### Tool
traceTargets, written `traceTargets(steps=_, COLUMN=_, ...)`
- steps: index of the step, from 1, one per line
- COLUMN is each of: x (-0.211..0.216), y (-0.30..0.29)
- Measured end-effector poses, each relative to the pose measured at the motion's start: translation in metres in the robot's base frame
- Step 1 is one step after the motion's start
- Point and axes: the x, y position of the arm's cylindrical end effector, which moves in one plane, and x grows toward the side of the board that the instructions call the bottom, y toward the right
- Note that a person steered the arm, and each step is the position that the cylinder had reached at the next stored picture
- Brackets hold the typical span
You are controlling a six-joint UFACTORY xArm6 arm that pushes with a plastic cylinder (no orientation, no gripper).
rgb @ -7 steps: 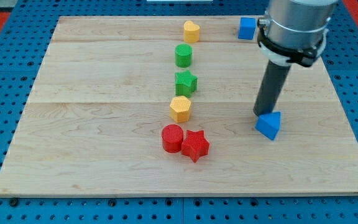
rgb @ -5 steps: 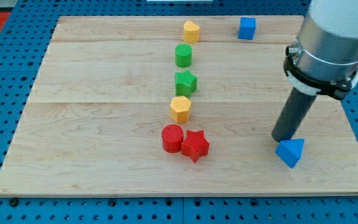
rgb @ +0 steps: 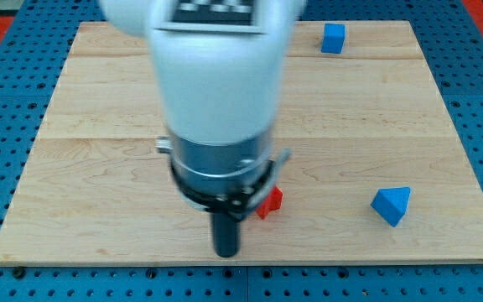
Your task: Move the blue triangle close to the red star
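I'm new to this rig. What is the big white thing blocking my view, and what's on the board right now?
That white and grey bulk is the robot arm, seen close by the one camera. It has no gripper and holds nothing: it ends in a dark rod, and my tip slides on the wooden board to push blocks. My tip is near the view's bottom edge, just left of and below the red star, which peeks out beside the arm. The blue triangle lies apart at the view's lower right. A blue cube sits at the view's top. The arm hides anything behind it.
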Motion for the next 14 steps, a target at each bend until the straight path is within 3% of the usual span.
traceTargets(steps=2, x=-0.029, y=0.017)
traceTargets(steps=3, x=-0.033, y=0.095)
traceTargets(steps=4, x=-0.031, y=0.135)
traceTargets(steps=6, x=-0.008, y=0.112)
traceTargets(steps=7, x=0.017, y=0.182)
traceTargets(steps=8, x=0.007, y=0.222)
traceTargets(steps=10, x=-0.043, y=0.209)
traceTargets(steps=11, x=-0.036, y=0.267)
traceTargets(steps=13, x=-0.09, y=0.207)
traceTargets(steps=14, x=-0.087, y=0.159)
